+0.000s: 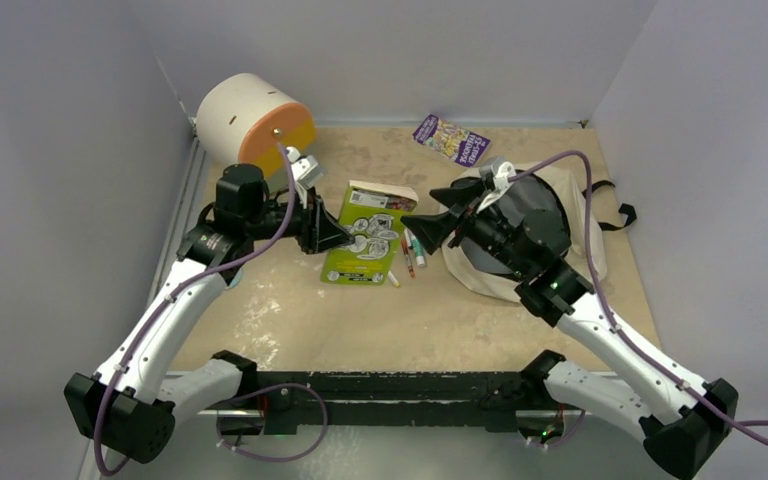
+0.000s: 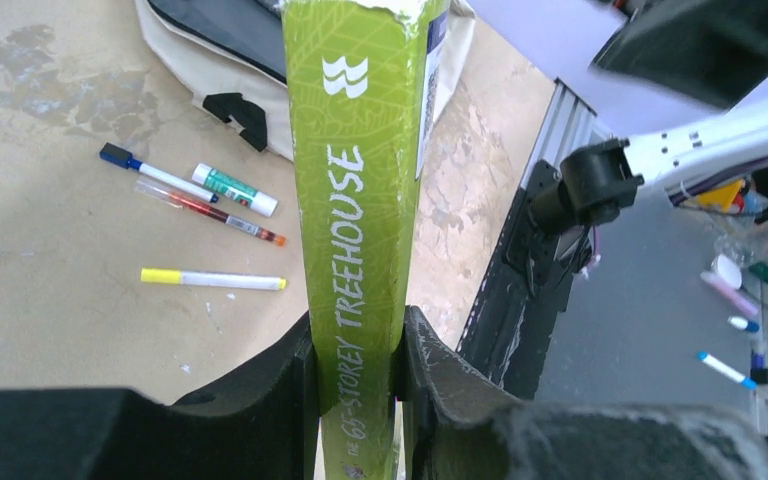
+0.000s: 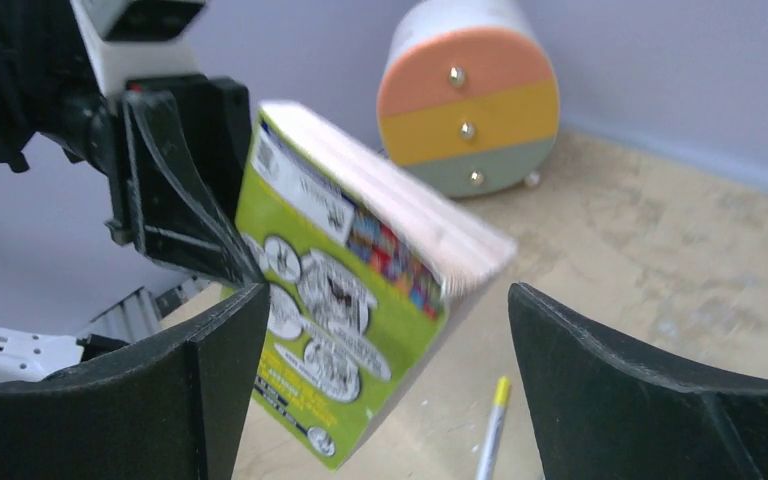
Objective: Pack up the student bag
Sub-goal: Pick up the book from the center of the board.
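Pale lilac-grey walls close in a worn beige counter (image 1: 290, 320) with chalky patches.

Two tools are in view. The left tool (image 2: 357, 350) has its black, curved fingers pinched on the spine of one lime-green paperback book (image 2: 365, 170), which it holds clear of the surface at a tilt. White capitals run along the spine, and "STOREY TREEHOUSE" reads plainly under a small white wave-shaped logo. The cover has black-and-white cartoon drawings, a strip of bright colours and a barcode label that is too blurred to read. The cream page block faces upward.

The right tool (image 3: 385, 290) stands spread wide and grips nothing. From its own wrist camera the book's free corner sits between and beyond the two fingers; I cannot tell whether it touches them.

Four slim writing things lie loose on the counter just beside the book:
- a white pen with a blue cap (image 2: 155, 172)
- a stubby white tube with a green label (image 2: 235, 188)
- a clear pen with red ink (image 2: 210, 212)
- a white marker with a yellow cap (image 2: 212, 279)

The student bag (image 1: 572, 190), a large cream fabric backpack with black straps and dark lining, lies flat on the right side of the counter, partly under the right arm.

At the far left corner lies one cream cylindrical drawer unit (image 3: 468, 105). Its round front has three bands, orange, yellow and grey-green, each with a small metal knob. One purple printed booklet (image 1: 450, 138) lies by the far wall, its lettering too small to read.
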